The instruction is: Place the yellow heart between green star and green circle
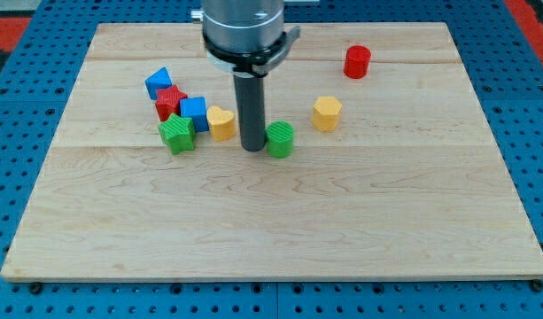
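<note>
Board: pale wooden table top [271, 221] on a blue surface.
My tip [252, 148]: end of the dark rod, between yellow heart block [221, 123] and green circle block [280, 139], just beside the circle.
Green star block [176, 135]: left of the heart, near it.
Left cluster: blue cube [195, 113], red star block [170, 102], blue triangular block [159, 83].
View's right: yellow hexagonal block [326, 113]; red cylinder [357, 62] near the top.
</note>
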You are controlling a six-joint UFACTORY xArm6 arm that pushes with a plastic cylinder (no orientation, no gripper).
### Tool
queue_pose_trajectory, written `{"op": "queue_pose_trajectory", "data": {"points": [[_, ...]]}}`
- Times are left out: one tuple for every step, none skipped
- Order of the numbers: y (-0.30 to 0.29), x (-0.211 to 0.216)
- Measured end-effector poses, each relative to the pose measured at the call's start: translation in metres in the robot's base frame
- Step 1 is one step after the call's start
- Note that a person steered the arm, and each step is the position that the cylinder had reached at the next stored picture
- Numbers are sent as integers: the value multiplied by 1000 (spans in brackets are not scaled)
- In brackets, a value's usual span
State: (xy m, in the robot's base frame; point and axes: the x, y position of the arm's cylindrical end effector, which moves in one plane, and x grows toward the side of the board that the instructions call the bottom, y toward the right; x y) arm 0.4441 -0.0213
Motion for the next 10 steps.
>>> {"op": "queue_pose_trajectory", "data": {"points": [[-5, 0], [-26, 3], [-86, 25], [-145, 34], [-159, 10], [-129, -17], [-79, -42], [-39, -57], [-35, -60], [-27, -69]]}}
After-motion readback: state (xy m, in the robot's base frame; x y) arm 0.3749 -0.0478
